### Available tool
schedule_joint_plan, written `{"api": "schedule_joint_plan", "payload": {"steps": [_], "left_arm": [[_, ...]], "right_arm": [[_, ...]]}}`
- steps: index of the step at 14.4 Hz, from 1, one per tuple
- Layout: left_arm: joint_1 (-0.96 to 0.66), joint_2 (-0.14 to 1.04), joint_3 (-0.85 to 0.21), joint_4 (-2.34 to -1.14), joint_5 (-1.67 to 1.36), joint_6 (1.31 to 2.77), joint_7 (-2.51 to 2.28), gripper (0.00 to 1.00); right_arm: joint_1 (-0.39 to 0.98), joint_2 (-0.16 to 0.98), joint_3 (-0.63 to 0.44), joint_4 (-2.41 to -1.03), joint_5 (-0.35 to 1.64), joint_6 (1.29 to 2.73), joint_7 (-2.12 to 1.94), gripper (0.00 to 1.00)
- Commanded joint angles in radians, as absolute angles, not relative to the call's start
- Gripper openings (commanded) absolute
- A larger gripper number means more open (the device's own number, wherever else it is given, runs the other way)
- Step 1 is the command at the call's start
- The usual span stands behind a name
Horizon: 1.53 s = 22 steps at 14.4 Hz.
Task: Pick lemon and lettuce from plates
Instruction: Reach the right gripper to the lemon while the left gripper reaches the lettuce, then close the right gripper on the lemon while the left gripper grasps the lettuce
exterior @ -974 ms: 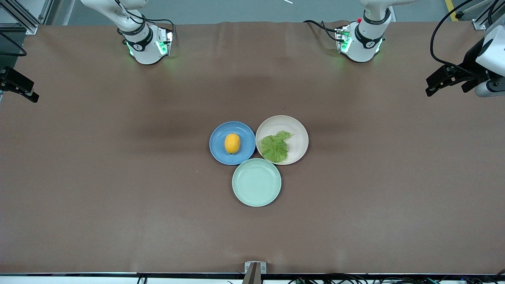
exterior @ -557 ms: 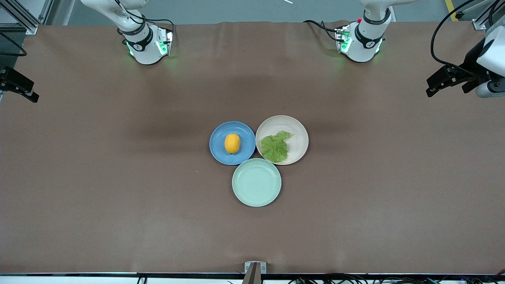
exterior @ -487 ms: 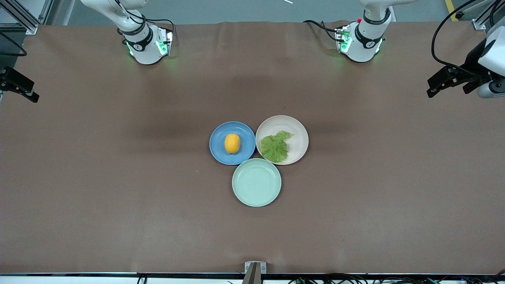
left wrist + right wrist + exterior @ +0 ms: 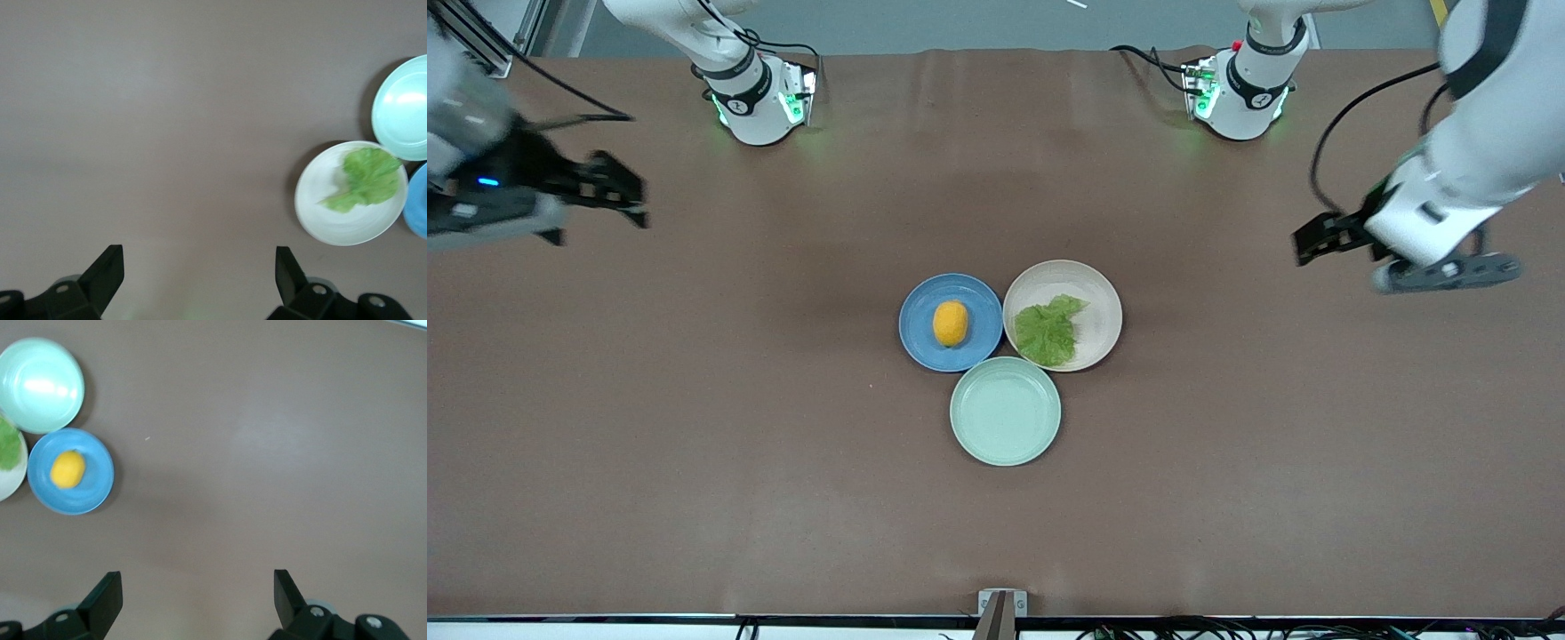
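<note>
Front view: the lemon lies on the blue plate and the lettuce on the beige plate, both at mid-table, with a mint-green plate touching them on the side toward the front-camera edge. The right gripper hangs over bare table near the right arm's end; the left gripper hangs over bare table near the left arm's end. Left wrist view: the left gripper's fingers stand wide apart, holding nothing; the lettuce is well off. Right wrist view: the fingers are likewise spread and empty; the lemon is well off. Risk: the thin leaf may slip the pads, and the smooth lemon may roll under off-centre closure.
</note>
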<state>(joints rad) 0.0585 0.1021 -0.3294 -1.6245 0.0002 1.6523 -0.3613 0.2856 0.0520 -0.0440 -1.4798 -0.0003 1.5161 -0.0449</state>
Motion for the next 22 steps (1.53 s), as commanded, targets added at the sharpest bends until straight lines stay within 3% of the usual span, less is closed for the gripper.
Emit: {"api": "schedule_joint_plan", "payload": {"steps": [1, 6, 10, 13, 17, 20, 22], "left_arm": [[-0.030, 0.214, -0.353, -1.598, -0.009, 1.725, -0.539, 1.00], [-0.191, 0.340, -0.353, -1.652, 0.067, 1.900, -0.839, 1.00], [-0.270, 0.452, -0.353, -1.678, 0.120, 2.038, -1.063, 0.99], [-0.308, 0.547, -0.353, -1.675, 0.123, 2.137, -1.236, 0.93], [-0.328, 0.639, -0.353, -1.672, 0.123, 2.207, -1.327, 0.75], [-0.328, 0.684, -0.353, -1.672, 0.121, 2.250, -1.335, 0.72], [-0.330, 0.706, -0.353, -1.672, 0.121, 2.276, -1.338, 0.60]], "right_arm": [[0.351, 0.113, -0.057, -1.471, -0.006, 1.528, -0.038, 1.00], [0.458, 0.201, -0.055, -1.494, -0.005, 1.537, 0.070, 1.00], [0.622, 0.326, -0.055, -1.499, 0.026, 1.664, 0.288, 1.00], [0.687, 0.425, -0.055, -1.509, 0.078, 1.820, 0.387, 1.00], [0.699, 0.475, -0.055, -1.644, 0.170, 2.089, 0.394, 1.00], [0.683, 0.535, -0.058, -1.647, 0.169, 2.115, 0.394, 1.00], [0.689, 0.575, -0.058, -1.647, 0.172, 2.146, 0.405, 1.00]]}}
